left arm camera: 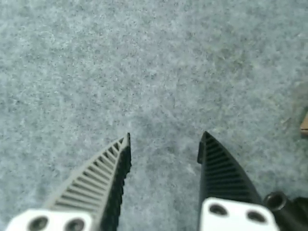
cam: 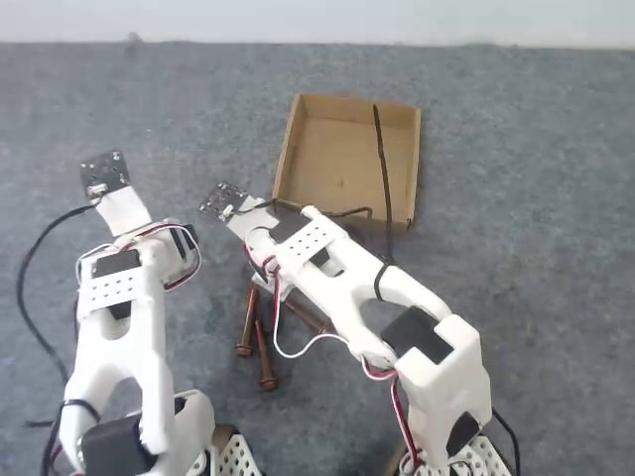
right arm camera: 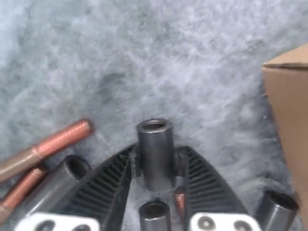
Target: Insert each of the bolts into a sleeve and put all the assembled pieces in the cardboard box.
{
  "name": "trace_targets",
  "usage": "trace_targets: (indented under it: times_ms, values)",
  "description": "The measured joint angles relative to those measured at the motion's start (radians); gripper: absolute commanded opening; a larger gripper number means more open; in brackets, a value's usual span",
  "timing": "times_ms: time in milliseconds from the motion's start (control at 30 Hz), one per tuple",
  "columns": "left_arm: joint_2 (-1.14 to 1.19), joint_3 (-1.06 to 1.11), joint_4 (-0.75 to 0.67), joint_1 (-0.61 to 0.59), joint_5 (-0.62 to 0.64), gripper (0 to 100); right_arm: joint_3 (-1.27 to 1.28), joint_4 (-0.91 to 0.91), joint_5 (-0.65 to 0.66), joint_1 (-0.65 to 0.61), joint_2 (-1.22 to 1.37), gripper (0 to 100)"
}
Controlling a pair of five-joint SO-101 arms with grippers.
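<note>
Your right fingers (right arm camera: 113, 185) are closed partway on a dark sleeve (right arm camera: 155, 154), with one ribbed pad against each side. The sleeve's long axis runs along the fingers, and its open bore faces out past the tips. Other sleeves (right arm camera: 61, 179) lie close around it on the grey desk (right arm camera: 144, 57). Two copper bolts (right arm camera: 53, 142) rest on their sides next to them, threaded ends pointing toward the held sleeve. A wall of the cardboard box (right arm camera: 288, 120) stands near.

From above, the box (cam: 337, 164) sits open side up at 12 o'clock from the bolts (cam: 265, 357), which are partly under the right arm (cam: 327, 268). Two of the bolts lie roughly 12-to-6 with their heads at the 6 o'clock end. A third runs from about 10 to 4.

Your left fingers (left arm camera: 106, 183) are spread wide over the bare desk and hold nothing. The left arm (cam: 124, 297) is at 9 o'clock from the bolts, apart from them.
</note>
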Motion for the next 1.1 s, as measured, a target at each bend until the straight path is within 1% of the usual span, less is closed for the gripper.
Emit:
trace_targets:
  times_ms: [100,333,733,867,967,1100]
  values:
    - [0.0,0.0,0.0,0.0,0.0,22,-0.044,0.035,0.0,0.002,0.025,0.5]
    - [0.0,0.0,0.0,0.0,0.0,22,-0.071,0.103,0.006,0.006,0.026,0.7]
    - [0.0,0.0,0.0,0.0,0.0,22,-0.069,0.33,0.006,0.181,-0.226,0.7]
    - [0.0,0.0,0.0,0.021,0.0,22,-0.069,0.388,0.006,0.239,-0.273,0.7]
    - [0.0,0.0,0.0,0.035,0.0,22,-0.055,0.402,0.006,0.273,-0.302,0.7]
    - [0.0,0.0,0.0,0.054,0.0,22,0.038,0.377,0.006,0.299,-0.359,0.7]
